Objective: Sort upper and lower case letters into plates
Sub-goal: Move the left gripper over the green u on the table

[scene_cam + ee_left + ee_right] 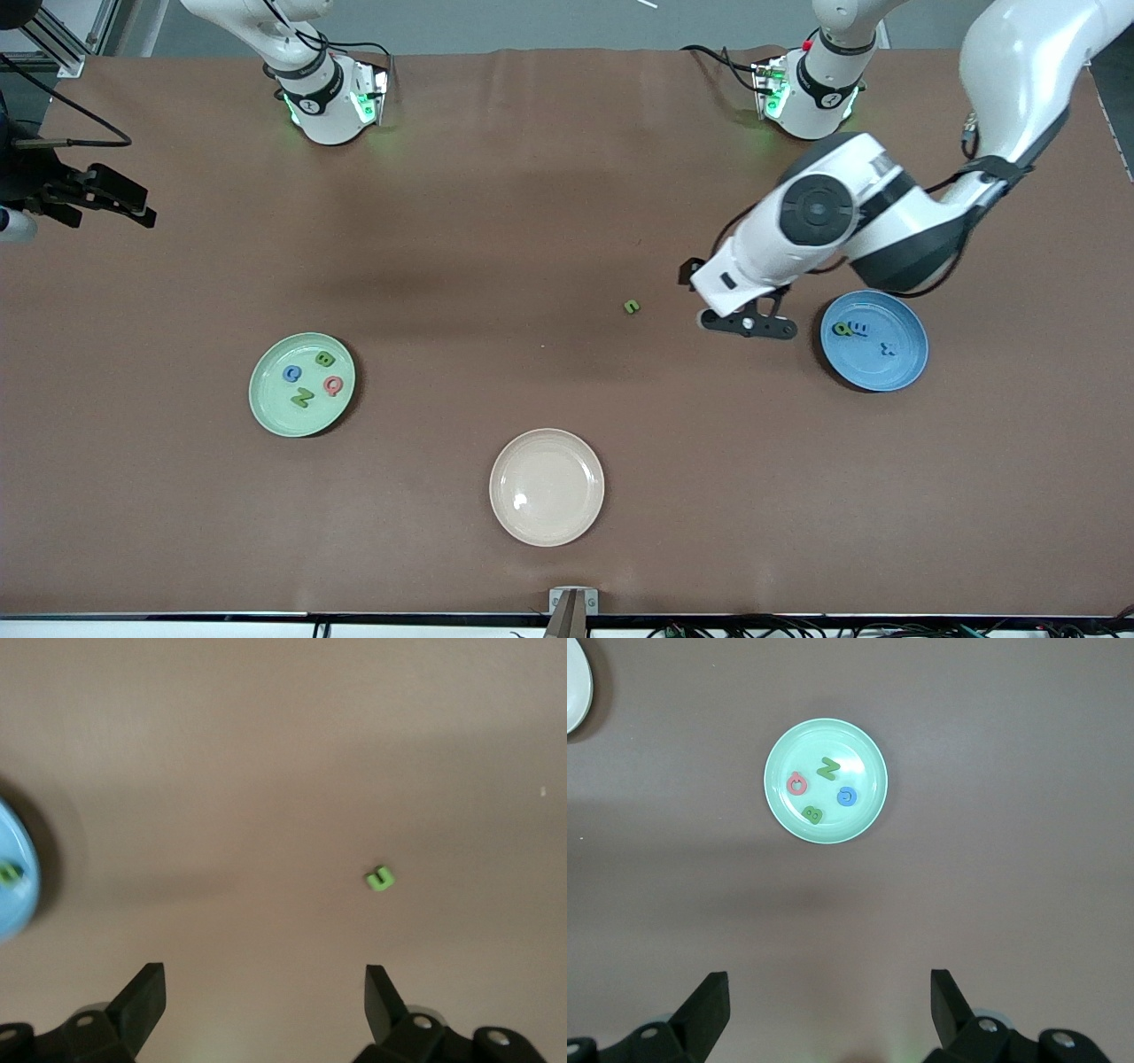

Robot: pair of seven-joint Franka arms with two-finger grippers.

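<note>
Centrally, a tiny green toy letter (631,307) lies on the brown worktop (532,248); left gripper (749,324) (fingers spread, empty) hovers beside the sky-blue plate (904,372); right gripper (828,1014) likewise spread, waiting.

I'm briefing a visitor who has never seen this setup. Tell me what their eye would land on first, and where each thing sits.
First, the left gripper, open and empty, hangs well above the table beside the sky blue plate, which holds three letters. A lone green letter lies on the bare table between that gripper and the table's middle. The mint green plate holds four letters toward the right arm's end; the right gripper waits open.
</note>
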